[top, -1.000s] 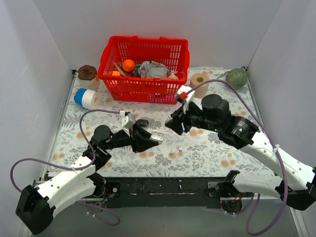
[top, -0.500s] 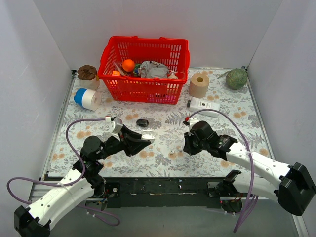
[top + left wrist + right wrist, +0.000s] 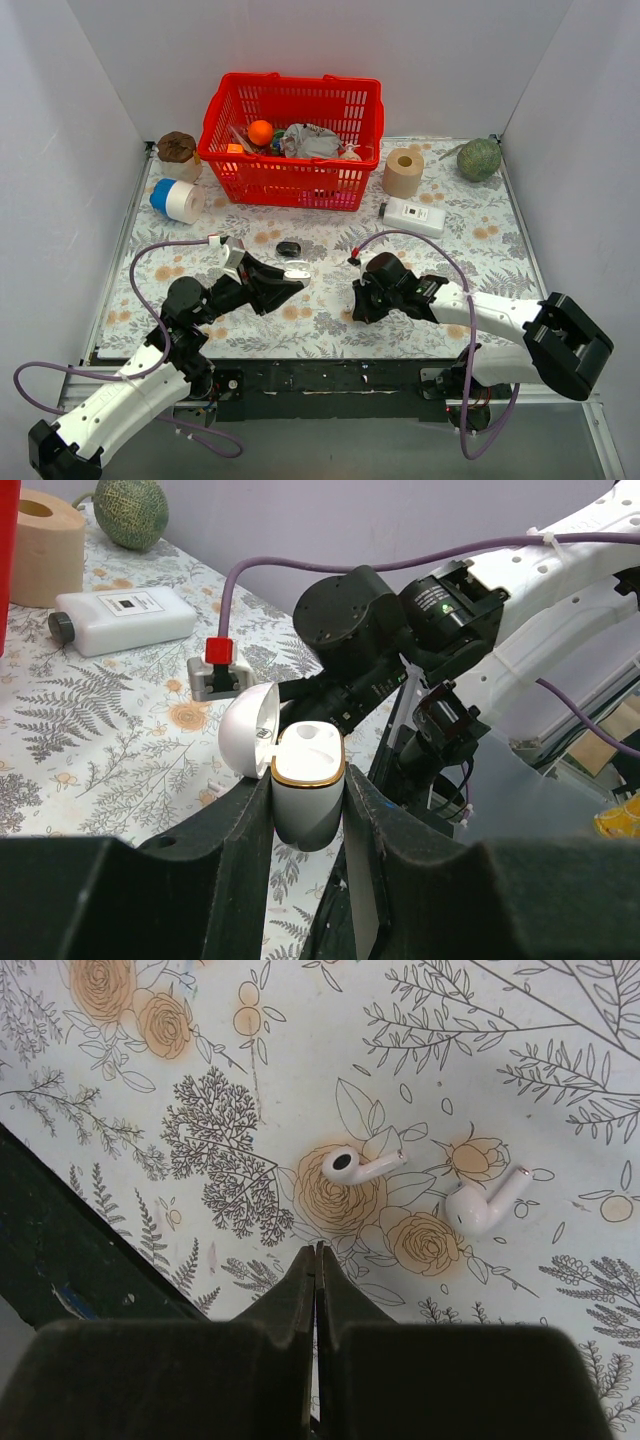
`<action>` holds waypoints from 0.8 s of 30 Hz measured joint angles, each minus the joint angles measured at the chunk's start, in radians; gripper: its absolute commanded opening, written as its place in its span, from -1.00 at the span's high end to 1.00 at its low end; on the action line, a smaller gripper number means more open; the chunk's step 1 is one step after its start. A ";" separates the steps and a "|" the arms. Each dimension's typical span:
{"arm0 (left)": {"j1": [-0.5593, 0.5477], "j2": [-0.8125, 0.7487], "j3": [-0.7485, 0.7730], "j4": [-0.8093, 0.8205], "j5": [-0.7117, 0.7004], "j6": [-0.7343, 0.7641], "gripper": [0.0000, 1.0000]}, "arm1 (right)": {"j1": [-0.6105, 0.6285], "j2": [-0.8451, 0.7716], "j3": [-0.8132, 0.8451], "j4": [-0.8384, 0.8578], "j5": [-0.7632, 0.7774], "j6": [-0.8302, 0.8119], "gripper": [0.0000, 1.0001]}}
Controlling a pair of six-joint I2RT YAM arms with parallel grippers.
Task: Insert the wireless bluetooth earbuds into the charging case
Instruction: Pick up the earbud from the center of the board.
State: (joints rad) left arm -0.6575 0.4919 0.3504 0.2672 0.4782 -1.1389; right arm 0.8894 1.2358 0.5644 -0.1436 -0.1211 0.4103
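Note:
My left gripper (image 3: pixel 308 815) is shut on the white charging case (image 3: pixel 308 792), which has a gold rim and stands upright with its lid open. In the top view the left gripper (image 3: pixel 292 282) hovers over the mat left of centre. Two white wireless bluetooth earbuds (image 3: pixel 356 1164) (image 3: pixel 482 1203) lie on the floral mat, just beyond the tips of my right gripper (image 3: pixel 317 1251). Its jaws are pressed together with nothing between them. The right gripper (image 3: pixel 357 306) sits low near the mat's front edge.
A small black oval case (image 3: pixel 289 248) lies mid-mat. At the back stand a red basket (image 3: pixel 293 140), a paper roll (image 3: pixel 403 172), a white bottle (image 3: pixel 414 216), a green melon (image 3: pixel 479 158) and a blue-and-white roll (image 3: pixel 178 200). The dark table edge (image 3: pixel 60 1250) is close.
The right arm swung down from mid-table to the mat's near edge and its jaws closed empty. The left gripper drew back slightly with the case.

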 measured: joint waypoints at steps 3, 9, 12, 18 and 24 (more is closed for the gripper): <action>0.000 -0.004 0.000 -0.002 -0.001 0.000 1.00 | 0.000 0.038 0.000 0.014 -0.001 0.002 0.97; 0.000 -0.005 0.000 -0.006 -0.001 0.000 1.00 | 0.000 0.127 0.035 0.023 -0.002 0.000 0.97; 0.000 -0.005 0.000 -0.006 -0.002 0.001 1.00 | 0.000 0.167 0.061 0.029 -0.001 -0.005 0.97; 0.000 -0.005 0.000 -0.010 -0.009 0.002 1.00 | -0.010 0.227 0.116 0.042 0.003 -0.018 0.97; 0.000 -0.005 0.000 -0.027 -0.020 0.006 1.00 | -0.037 0.271 0.160 0.043 0.006 -0.021 0.97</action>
State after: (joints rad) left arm -0.6575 0.4873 0.3504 0.2401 0.4580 -1.1332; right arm 0.8524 1.5066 0.7242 -0.1001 -0.1154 0.3897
